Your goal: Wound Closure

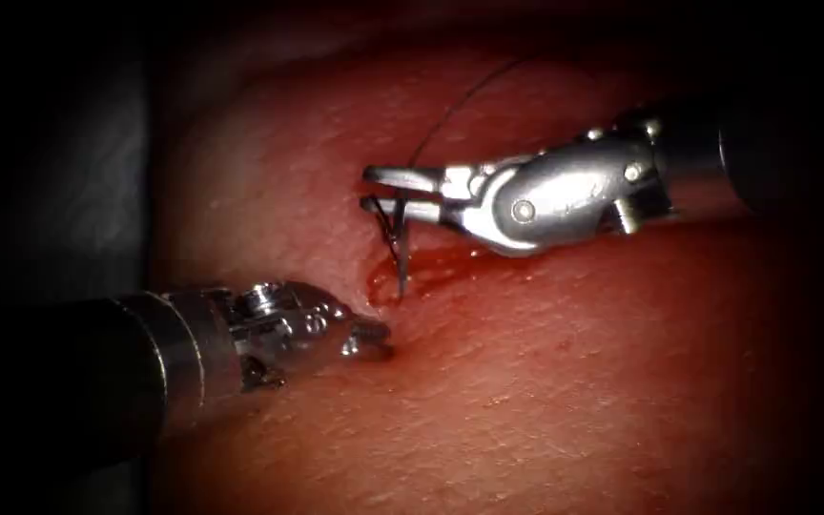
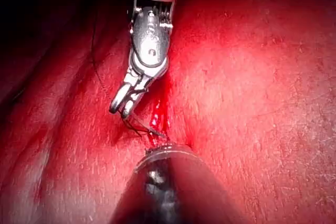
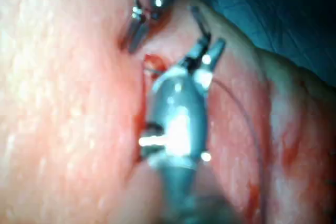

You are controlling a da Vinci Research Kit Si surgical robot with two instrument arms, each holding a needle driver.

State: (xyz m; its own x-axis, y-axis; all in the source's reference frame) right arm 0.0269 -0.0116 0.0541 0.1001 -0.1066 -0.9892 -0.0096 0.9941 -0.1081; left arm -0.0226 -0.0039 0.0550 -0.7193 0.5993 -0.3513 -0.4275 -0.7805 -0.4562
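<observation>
My right tool [image 1: 376, 189] reaches in from the right over the cut [image 1: 385, 289], its jaws a little apart, with dark thread looped around the lower one. The thread runs almost upright from the jaw down to the tissue [image 1: 574, 381] at the cut. Dark thread [image 1: 460, 100] runs up and away from the jaws, and a short loop hangs from the lower jaw. My left tool [image 1: 371, 336] lies low on the left of the cut, jaws shut on nothing, tip resting on the tissue. The right tool [image 2: 119, 107] and thread [image 2: 139, 126] also show in the left wrist view.
Red fluid [image 1: 431, 267] pools along the cut under the right tool. Grey cloth [image 1: 69, 191] borders the tissue on the left. In the right wrist view thread [image 3: 247, 114] trails over the tissue, with blue drape [image 3: 273, 3] beyond.
</observation>
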